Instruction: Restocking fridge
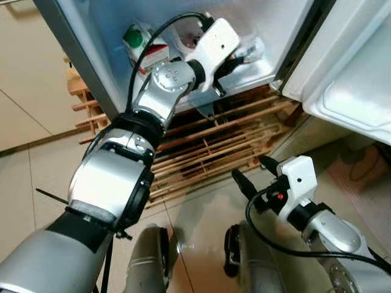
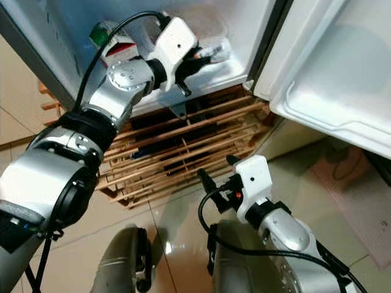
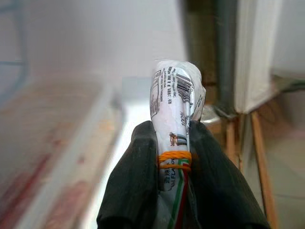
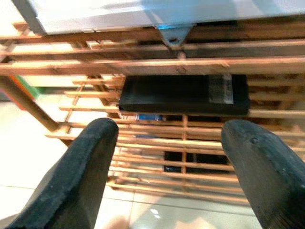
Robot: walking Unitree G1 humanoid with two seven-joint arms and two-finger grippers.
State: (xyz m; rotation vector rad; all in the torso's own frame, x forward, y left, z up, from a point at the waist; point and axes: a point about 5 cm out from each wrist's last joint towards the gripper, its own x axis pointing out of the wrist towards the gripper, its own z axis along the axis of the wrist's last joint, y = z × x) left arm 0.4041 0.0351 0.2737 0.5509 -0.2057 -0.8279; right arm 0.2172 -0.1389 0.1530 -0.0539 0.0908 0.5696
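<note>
barcode on wrapped packet (image 3: pixel 175 102), its small print unreadable

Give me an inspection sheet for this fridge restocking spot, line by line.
Surface: fridge floor, pale, inside the open fridge.
Job's things: wrapped packet with orange rubber band; carton with green cap already inside.
Clutter: black box inside wooden slatted rack under the fridge.
Hands: left hand shut on the packet, reaching into the fridge; right hand open, low before the rack.
Cables: black cable over left arm.
Surroundings: tiled floor, fridge door open.
</note>
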